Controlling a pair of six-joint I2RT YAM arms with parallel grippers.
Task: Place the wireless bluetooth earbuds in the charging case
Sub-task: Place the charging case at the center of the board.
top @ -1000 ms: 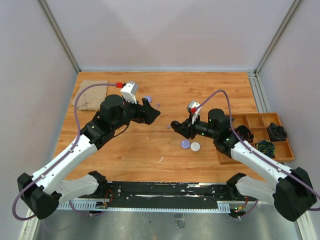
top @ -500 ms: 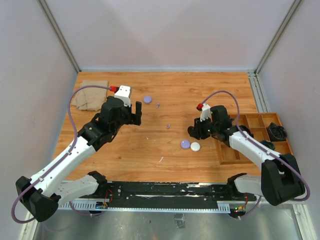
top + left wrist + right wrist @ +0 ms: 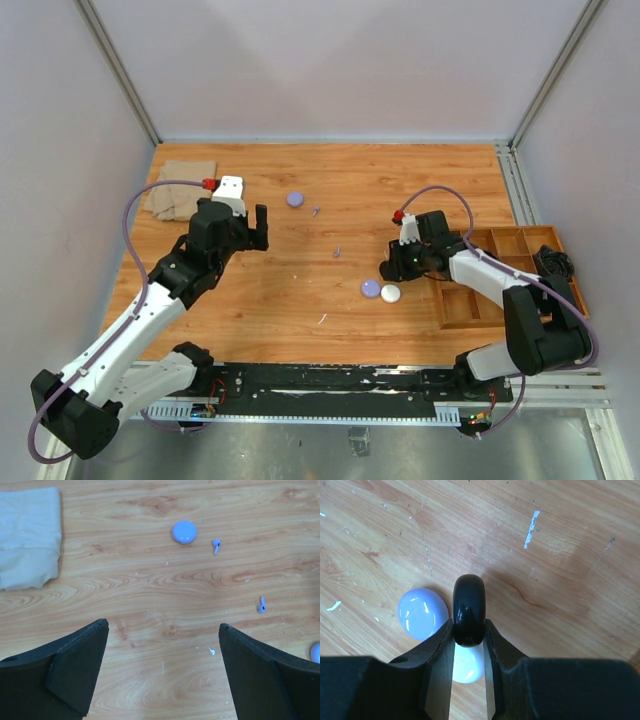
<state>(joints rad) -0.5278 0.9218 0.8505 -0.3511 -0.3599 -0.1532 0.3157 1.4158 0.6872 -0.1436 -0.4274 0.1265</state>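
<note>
Black round case [image 3: 468, 611], seemingly, clenched between right fingers [image 3: 436, 646]; left fingers [image 3: 75, 665] released.

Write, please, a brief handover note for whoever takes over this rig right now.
Left hand: open, empty, over the wood.
Right hand: shut on a black round case held on edge, right by a purple case and a white case.
Two pale purple earbuds lie loose on the wood near a second purple case.
Done: no earbud seen seated. Left: pick up the earbuds and insert them.
</note>
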